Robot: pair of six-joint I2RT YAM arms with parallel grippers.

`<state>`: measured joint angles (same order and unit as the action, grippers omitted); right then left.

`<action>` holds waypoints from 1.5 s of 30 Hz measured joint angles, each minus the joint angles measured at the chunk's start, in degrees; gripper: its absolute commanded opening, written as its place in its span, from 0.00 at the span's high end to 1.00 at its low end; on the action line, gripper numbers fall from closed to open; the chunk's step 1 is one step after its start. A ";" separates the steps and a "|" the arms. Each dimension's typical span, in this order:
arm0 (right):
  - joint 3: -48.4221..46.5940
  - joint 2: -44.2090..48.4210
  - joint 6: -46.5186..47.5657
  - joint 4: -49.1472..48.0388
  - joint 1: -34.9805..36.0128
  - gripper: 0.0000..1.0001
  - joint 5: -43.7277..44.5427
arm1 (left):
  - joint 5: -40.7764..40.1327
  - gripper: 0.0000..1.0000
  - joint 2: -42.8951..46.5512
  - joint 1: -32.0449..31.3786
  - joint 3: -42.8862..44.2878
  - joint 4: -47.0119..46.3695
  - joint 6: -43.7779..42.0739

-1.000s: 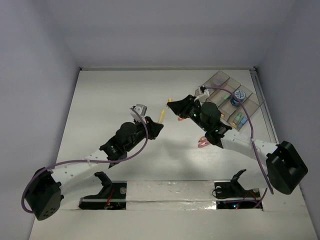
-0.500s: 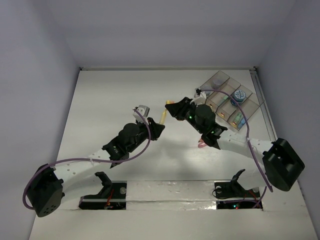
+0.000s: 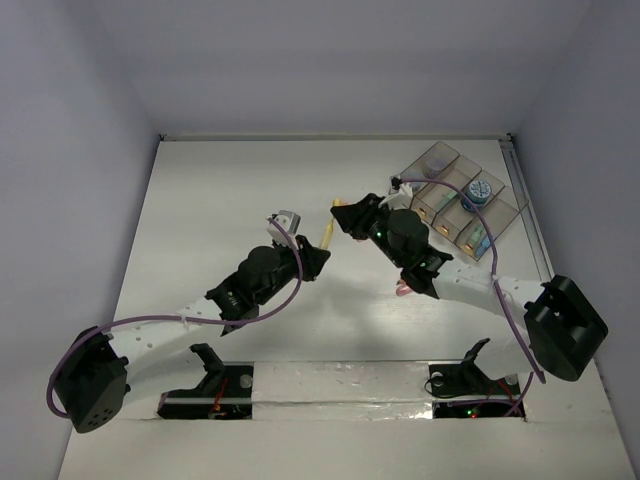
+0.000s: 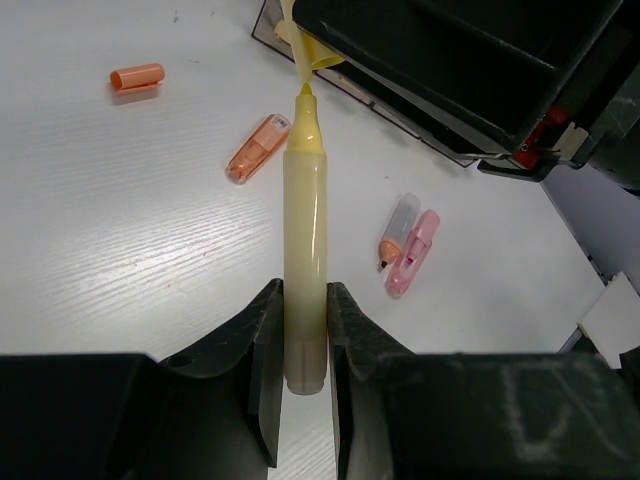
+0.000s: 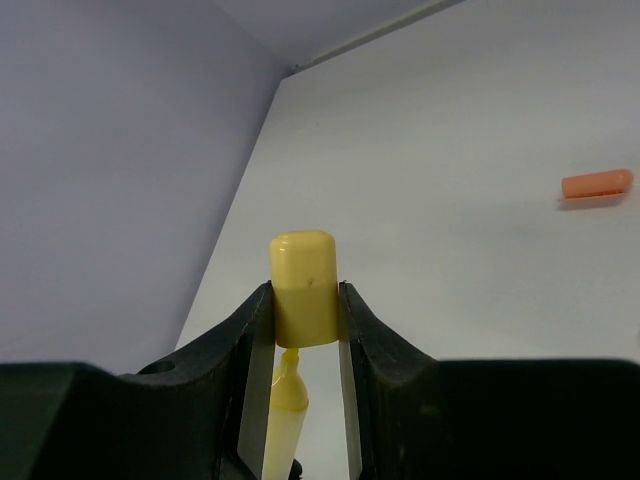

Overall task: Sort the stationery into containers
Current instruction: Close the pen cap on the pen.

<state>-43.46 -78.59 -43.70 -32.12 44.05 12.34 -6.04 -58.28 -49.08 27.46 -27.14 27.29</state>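
At the centre, the left gripper pinches a yellow highlighter and the right gripper its yellow cap, while containers at two o'clock hold few pieces and an orange stub and a pink stub lie unsorted.

The desk is white, with faint lines like wood (they show best up close). Pale purple-grey walls stand on three sides of it. A shiny silver strip runs along the near edge, and a thin rail along the right.
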 measured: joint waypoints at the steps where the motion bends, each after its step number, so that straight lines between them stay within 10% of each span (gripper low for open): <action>1: 0.00 0.00 0.13 0.00 0.13 1.00 0.31 | 0.04 1.00 0.00 -0.04 0.00 0.00 0.00; 45: -0.63 -1.29 1.75 -3.85 6.67 0.97 10.14 | -7.87 1.00 -2.32 -2.29 2.19 -3.76 1.07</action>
<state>-44.10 -79.88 -41.95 -35.97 50.72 22.48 -13.91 -60.60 -51.37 29.65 -30.89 28.36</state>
